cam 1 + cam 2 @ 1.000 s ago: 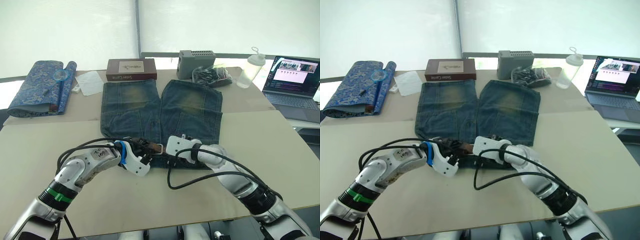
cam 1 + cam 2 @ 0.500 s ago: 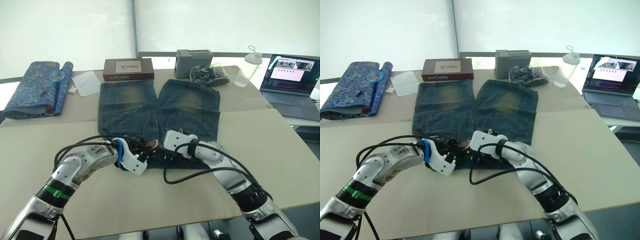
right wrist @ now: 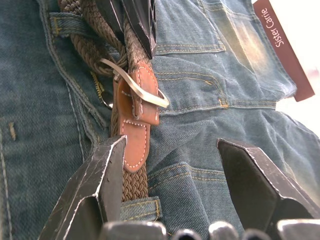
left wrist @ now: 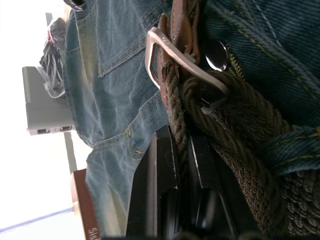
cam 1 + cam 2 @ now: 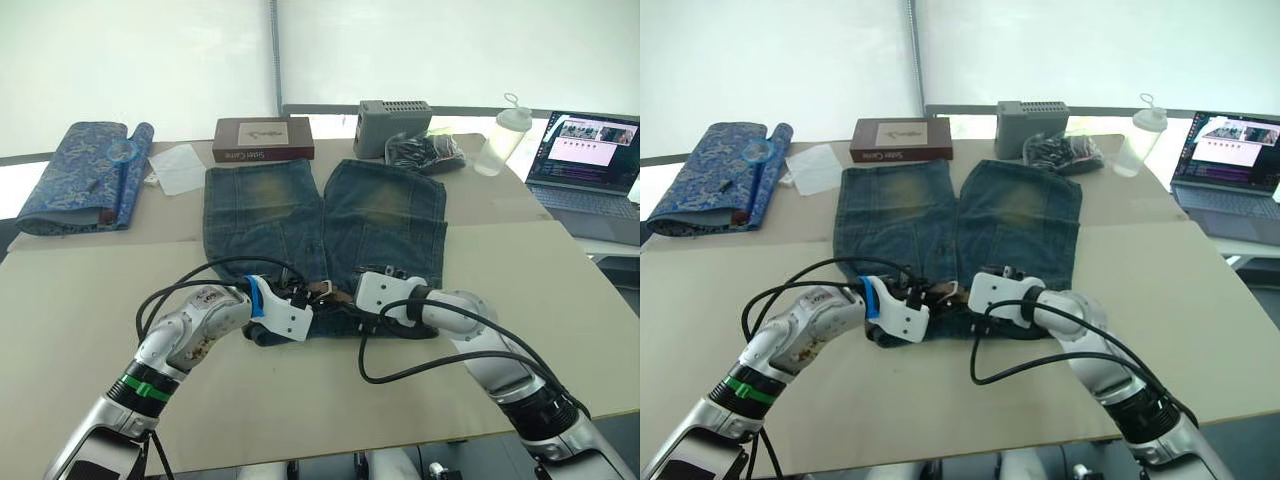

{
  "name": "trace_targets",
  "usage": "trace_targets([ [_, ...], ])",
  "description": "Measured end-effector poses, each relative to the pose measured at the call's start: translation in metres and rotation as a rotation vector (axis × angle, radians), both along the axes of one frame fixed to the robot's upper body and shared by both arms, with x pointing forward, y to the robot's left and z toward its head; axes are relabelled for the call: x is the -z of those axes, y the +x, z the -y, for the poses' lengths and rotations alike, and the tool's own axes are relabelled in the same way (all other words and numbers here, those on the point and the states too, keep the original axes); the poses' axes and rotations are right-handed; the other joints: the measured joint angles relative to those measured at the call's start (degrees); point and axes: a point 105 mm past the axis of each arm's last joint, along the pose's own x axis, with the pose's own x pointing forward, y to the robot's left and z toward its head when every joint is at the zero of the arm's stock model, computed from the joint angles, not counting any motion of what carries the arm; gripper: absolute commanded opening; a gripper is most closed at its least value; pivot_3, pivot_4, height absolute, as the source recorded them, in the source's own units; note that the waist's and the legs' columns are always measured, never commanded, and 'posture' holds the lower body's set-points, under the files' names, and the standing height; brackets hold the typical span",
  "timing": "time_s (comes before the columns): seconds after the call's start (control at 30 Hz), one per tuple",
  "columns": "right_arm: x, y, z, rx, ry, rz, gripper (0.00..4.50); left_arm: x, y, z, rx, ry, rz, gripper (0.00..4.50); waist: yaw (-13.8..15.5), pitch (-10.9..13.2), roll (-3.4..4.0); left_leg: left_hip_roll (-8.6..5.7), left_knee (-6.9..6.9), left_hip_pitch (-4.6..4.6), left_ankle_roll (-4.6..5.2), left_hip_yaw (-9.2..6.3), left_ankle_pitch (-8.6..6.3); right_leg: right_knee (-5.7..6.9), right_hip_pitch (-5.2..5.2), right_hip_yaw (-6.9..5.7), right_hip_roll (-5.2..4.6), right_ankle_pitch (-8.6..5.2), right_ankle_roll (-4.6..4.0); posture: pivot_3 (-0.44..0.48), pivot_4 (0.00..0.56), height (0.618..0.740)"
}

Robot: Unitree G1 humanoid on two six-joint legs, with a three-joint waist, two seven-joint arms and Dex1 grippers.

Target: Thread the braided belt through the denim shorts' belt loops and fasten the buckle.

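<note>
Two grippers meet at the waistband of the denim shorts [image 5: 325, 235], which lie flat mid-table, legs toward the far edge. Left gripper [image 4: 182, 165]: fingers clenched on the braided belt [image 4: 240, 145] just beside the buckle [image 3: 137, 90]. Right gripper [image 3: 170, 165]: fingers spread wide, grasping nothing, hovering over the belt's leather tip. At least two belt loops hold the belt. Laptop [image 5: 590, 165] at the table's far right corner.

Lab bench [image 5: 90, 300] with laptop [image 5: 590, 165]
</note>
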Motion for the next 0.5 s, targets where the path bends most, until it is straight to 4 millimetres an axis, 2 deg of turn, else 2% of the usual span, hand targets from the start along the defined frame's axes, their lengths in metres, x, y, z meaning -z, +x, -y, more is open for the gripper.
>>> trace_targets([
  [0.5,0.007,0.007,-0.013,0.001,0.015,0.015,3.22,0.002,-0.001,0.007,-0.001,-0.032,-0.051,0.05,-0.01,-0.01,0.01,-0.03,0.00,0.07,0.02,-0.01,-0.01,-0.05,0.09,0.02,-0.02,0.00,0.01,0.000,0.150,0.740],
])
